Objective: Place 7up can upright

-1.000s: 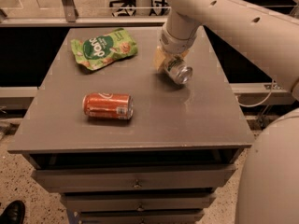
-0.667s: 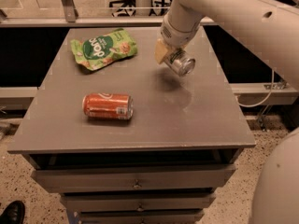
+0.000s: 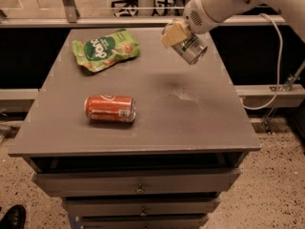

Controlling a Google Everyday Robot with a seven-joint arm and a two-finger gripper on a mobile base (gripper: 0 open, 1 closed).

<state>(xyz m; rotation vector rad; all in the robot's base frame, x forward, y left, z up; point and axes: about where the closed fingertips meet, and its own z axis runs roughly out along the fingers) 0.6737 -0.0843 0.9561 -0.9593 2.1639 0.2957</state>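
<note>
The 7up can [image 3: 191,47], silver with green markings, hangs tilted in the air above the far right part of the grey table [image 3: 190,123]. Its end faces down and to the right. My gripper [image 3: 177,33] is shut on the 7up can, with a tan finger pad [image 3: 173,33] against the can's upper left side. The white arm reaches in from the upper right. A faint shadow lies on the table below the can.
An orange-red soda can [image 3: 110,108] lies on its side at the table's left middle. A green snack bag [image 3: 105,48] lies at the far left. Drawers sit below the table's front edge. Office chairs stand behind a rail at the back.
The gripper has lifted the 7up can off the table surface and raised it into the air; the can is higher and still tilted. The other can and bag have not moved.
</note>
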